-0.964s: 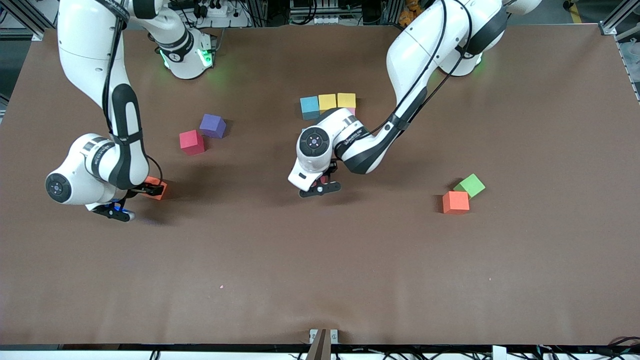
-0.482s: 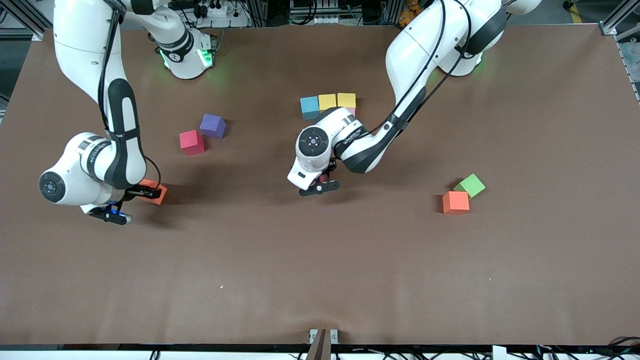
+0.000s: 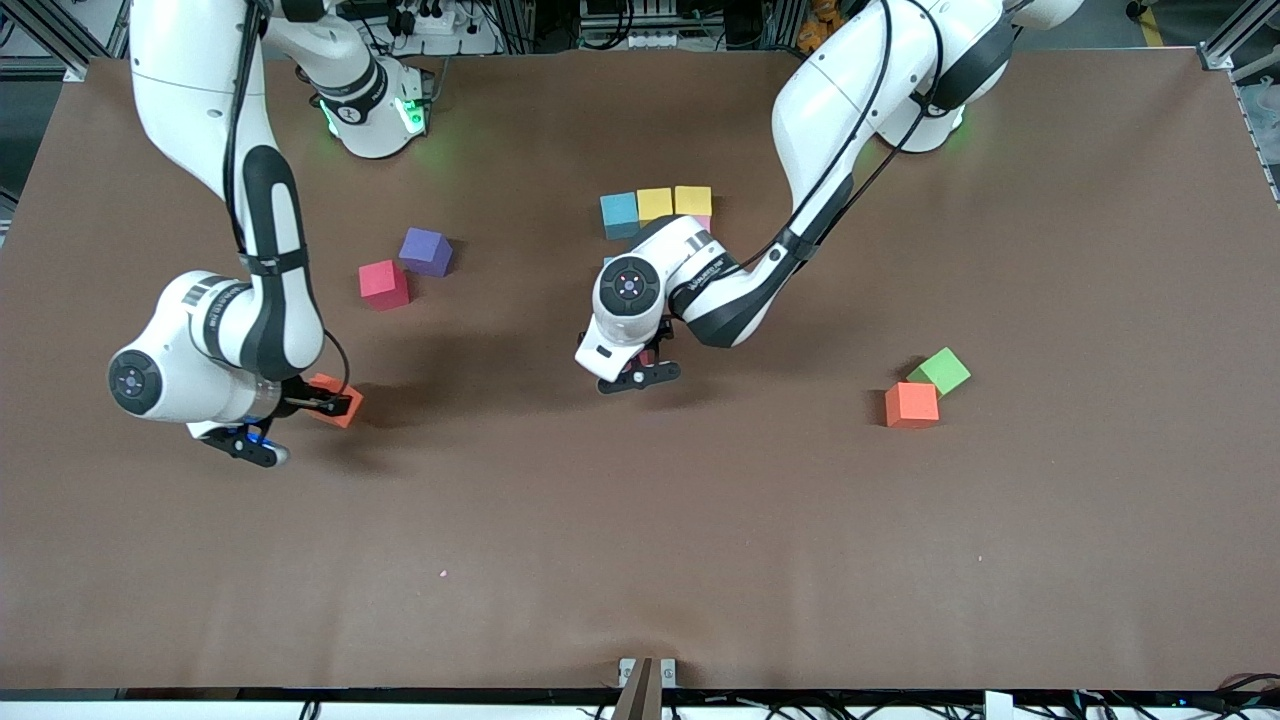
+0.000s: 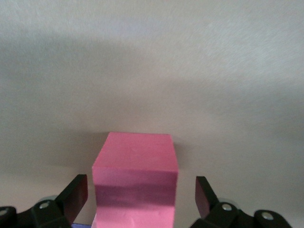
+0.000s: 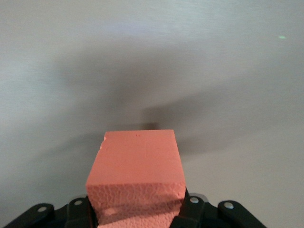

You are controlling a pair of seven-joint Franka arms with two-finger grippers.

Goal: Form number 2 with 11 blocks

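My left gripper (image 4: 140, 202) stands open around a pink block (image 4: 135, 173), with a gap on each side of it. In the front view this gripper (image 3: 640, 368) is at mid-table, and the wrist hides the block. Just farther from the front camera lies a row of blocks: light blue (image 3: 620, 212), yellow (image 3: 655, 203), yellow (image 3: 693, 200), and a pink edge (image 3: 704, 221). My right gripper (image 3: 322, 405) is shut on an orange block (image 3: 340, 408), toward the right arm's end. The same orange block (image 5: 137, 166) fills the right wrist view.
A red block (image 3: 384, 284) and a purple block (image 3: 426, 251) lie together between the two arms. Toward the left arm's end, a second orange block (image 3: 911, 404) touches a green cube (image 3: 941, 370). The brown table (image 3: 640, 560) stretches bare toward the front camera.
The left gripper has opened and let go of the pink block. The right gripper has carried the orange block a little toward the front camera and the table's middle.
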